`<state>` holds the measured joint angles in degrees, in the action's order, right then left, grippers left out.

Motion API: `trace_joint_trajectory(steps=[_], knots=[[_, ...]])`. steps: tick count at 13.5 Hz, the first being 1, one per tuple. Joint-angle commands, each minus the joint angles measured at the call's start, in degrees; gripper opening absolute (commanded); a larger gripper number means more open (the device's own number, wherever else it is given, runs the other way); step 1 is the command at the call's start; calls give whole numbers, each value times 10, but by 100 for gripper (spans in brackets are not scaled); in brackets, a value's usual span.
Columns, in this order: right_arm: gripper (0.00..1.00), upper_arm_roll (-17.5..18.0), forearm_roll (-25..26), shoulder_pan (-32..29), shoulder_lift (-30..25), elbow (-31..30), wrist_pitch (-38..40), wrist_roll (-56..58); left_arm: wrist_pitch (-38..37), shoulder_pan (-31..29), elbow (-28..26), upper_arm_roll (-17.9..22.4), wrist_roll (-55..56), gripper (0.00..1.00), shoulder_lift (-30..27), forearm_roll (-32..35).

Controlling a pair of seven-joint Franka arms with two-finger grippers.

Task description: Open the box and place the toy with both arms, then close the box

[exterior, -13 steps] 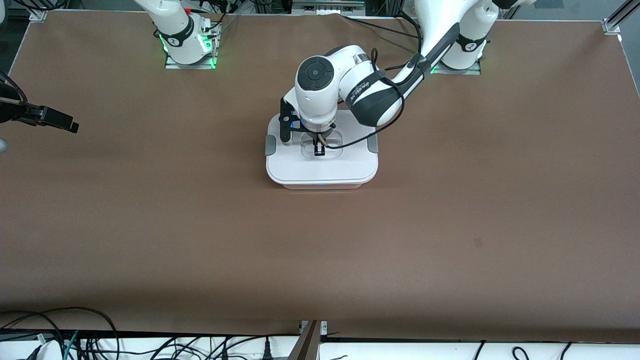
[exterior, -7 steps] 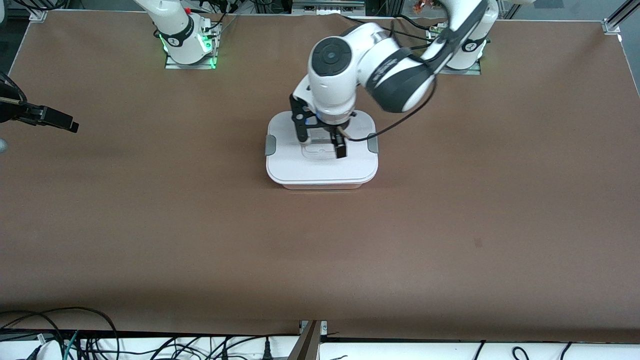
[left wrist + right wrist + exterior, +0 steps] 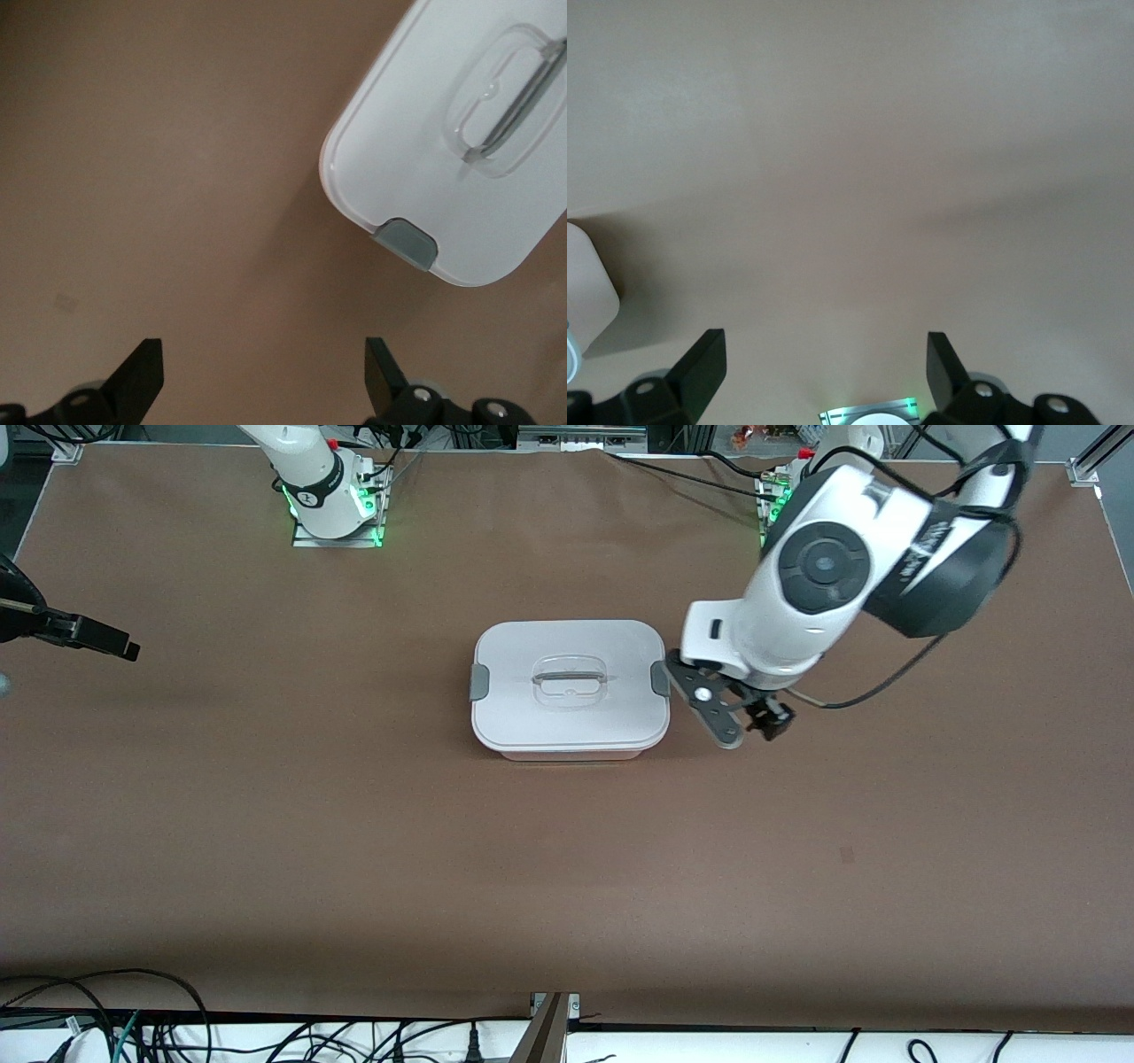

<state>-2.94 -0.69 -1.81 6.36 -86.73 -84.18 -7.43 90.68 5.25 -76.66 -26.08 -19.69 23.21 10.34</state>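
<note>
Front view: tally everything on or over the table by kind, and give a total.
Boxes: 1, the box, lid shut.
Grippers: 2, the left gripper open over bare table beside the box; the right gripper open, waiting at the right arm's end.
Toys: 0 in view.
Total: 3.

We've got the box [image 3: 569, 689] sitting flat mid-table, white lid fully on, a grey clip [image 3: 479, 682] at each short end, and the clear handle [image 3: 568, 681] lying flat in the middle of the lid. A sliver of pink tub [image 3: 567, 755] peeks out under the lid's nearer edge.
</note>
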Motion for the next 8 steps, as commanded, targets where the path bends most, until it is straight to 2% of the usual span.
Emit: trace_joint_trajectory(steps=[1, 2, 3, 5, 8], knots=[[100, 4, -12, -6, -2, 2, 4, -9, -24, -37, 8, 1, 43, 100, -50, 30], [100, 4, -12, -6, -2, 2, 4, -9, -29, -46, 7, 6, 43, 100, -70, 27], [100, 4, -12, -5, -2, 1, 4, -10, -27, -39, -3, 45, 49, 100, -105, 28], [100, 3, -12, -6, -1, 1, 4, -11, -24, -37, -15, 100, 56, 100, -133, -18], [100, 4, -12, -3, -1, 1, 4, -15, 16, -18, -101, 202, 76, 100, -203, -92]])
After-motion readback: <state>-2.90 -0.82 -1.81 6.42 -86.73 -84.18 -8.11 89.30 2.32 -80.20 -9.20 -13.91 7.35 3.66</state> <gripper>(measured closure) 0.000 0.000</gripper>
